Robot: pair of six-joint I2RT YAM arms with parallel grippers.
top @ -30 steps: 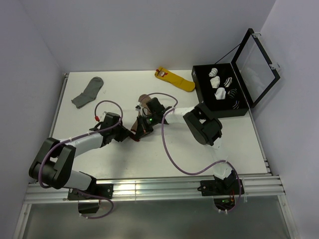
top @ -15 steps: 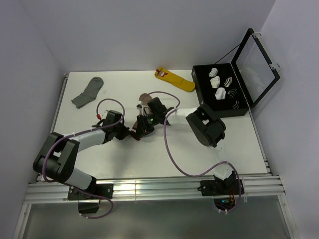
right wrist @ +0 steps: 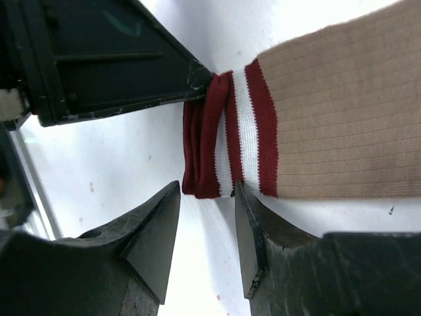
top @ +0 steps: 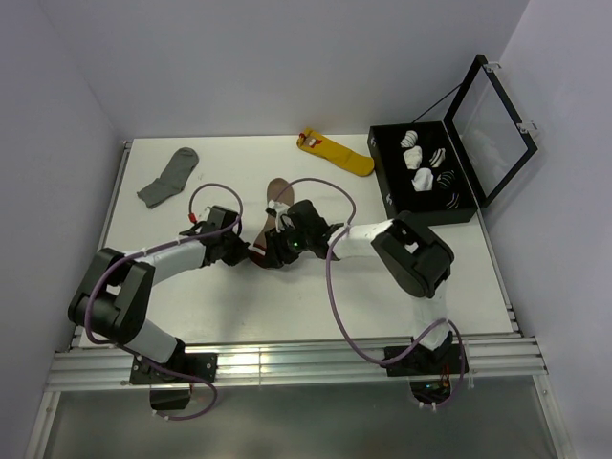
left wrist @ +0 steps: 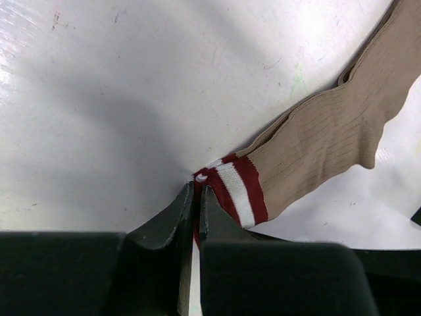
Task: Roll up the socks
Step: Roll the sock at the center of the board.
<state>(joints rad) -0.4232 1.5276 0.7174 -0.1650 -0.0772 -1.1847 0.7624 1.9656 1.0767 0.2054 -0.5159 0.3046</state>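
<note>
The socks show as one tan sock (top: 275,198) with a dark red and white striped cuff (left wrist: 238,193), lying flat on the white table. Its toe points away from the arms and its cuff is nearest them. My left gripper (left wrist: 196,187) (top: 251,251) is shut on the cuff's edge, pinching the red fabric. The cuff (right wrist: 212,141) is bunched into folds at that pinch. My right gripper (right wrist: 206,189) (top: 272,251) is open, its tips at the cuff's near edge and holding nothing. In the right wrist view, the left gripper's fingers (right wrist: 131,62) come in from the upper left.
A grey sock (top: 169,177) lies at the far left and a yellow sock (top: 337,153) at the back. A black box (top: 384,186) with its lid raised stands at the right, with several rolled socks (top: 426,168) inside. Purple cables loop over both arms.
The right gripper has opened and let go of the cuff. The left gripper has closed on the cuff's edge. The sock now lies stretched out flat.
</note>
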